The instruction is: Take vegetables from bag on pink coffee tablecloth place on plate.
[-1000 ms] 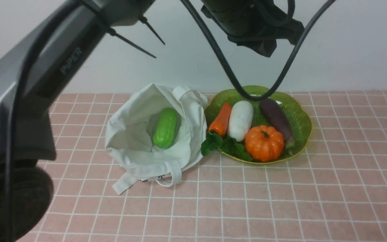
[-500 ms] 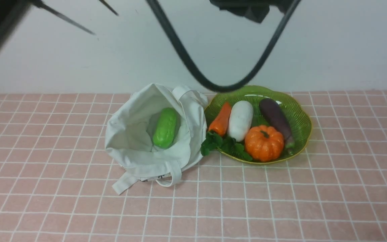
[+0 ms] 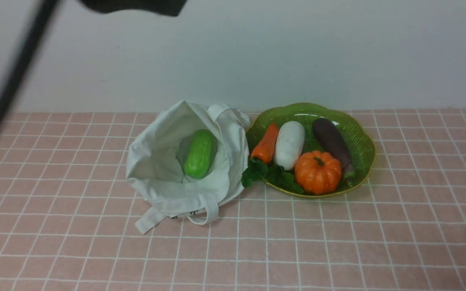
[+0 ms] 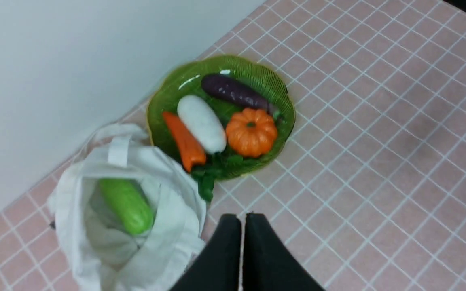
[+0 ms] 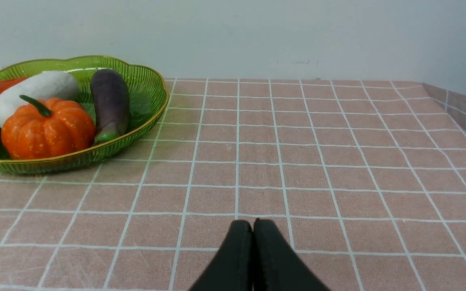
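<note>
Gourd (image 4: 126, 205) lies inside the bag (image 4: 164, 238), apart from left jaws.

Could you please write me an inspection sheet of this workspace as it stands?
Surface: dusty-pink tablecloth with thin white grid lines, lying flat.
Job's things: off-white cloth tote bag lies open, holding a light-green gourd; translucent green scalloped plate beside it holds an orange carrot, white oblong vegetable, orange pumpkin and purple eggplant.
Clutter: nothing seen.
Grippers: left gripper shut, empty, raised near the bag; right gripper shut, empty, over bare cloth.
Cables: one blurred dark cable crosses the front view's left side.
Surroundings: plain white wall behind.
</note>
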{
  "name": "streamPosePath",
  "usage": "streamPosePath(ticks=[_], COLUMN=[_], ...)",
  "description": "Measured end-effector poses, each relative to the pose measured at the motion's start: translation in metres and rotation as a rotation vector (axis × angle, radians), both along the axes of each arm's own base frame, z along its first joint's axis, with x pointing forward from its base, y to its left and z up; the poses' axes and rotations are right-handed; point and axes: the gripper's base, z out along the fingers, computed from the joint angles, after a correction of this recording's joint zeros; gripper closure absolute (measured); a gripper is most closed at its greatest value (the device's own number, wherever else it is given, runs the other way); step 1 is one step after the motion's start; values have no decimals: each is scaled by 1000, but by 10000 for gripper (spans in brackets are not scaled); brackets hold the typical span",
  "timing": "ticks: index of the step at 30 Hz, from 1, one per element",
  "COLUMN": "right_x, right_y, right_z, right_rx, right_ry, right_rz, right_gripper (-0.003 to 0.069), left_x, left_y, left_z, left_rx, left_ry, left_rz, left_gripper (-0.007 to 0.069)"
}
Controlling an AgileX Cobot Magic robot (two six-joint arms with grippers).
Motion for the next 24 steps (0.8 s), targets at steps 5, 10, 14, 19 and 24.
streamPosePath(ticks=[5, 10, 14, 19, 24], right_x=[0, 0, 0, 0, 0], right_y=[0, 0, 0, 0, 0], right_z=[0, 0, 0, 0, 0], right_rx=[0, 0, 0, 0, 0], right_ry=[0, 0, 0, 0, 0], right_rz=[0, 0, 0, 0, 0], right_gripper=[673, 673, 673, 673, 673], left_x=[-67, -100, -123, -127, -118], left_y=[57, 93, 118, 121, 113], left_z=[-27, -83, -130, -172, -214], left_rx=[-46, -28, -176, -308, -279], left_ry=[3, -49, -203, -333, -300], left_rz=[62, 130, 199, 203, 194], left_gripper=[629, 629, 629, 629, 629])
